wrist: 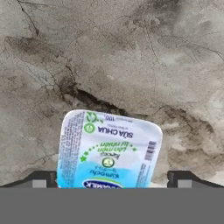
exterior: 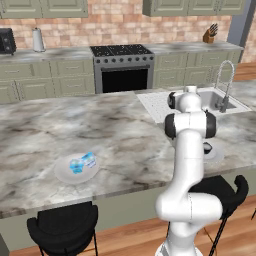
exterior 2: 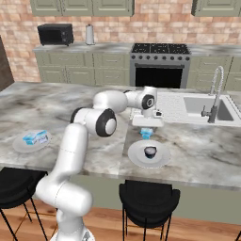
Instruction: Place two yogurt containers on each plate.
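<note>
A light-blue yogurt container with white print rests on the marble counter, between my two dark fingertips. My gripper hangs open right above this tub, its jaws wide on either side and not closed on it. Just in front of it lies a pale round plate with a small dark round thing on it. Far to the left a second plate carries two yogurt containers; in the left base view that plate and its tubs sit near the counter's front.
The sink and its tall faucet lie to the right of the gripper. Black stools stand below the counter's front edge. My own arm hides most of the right plate in the left base view.
</note>
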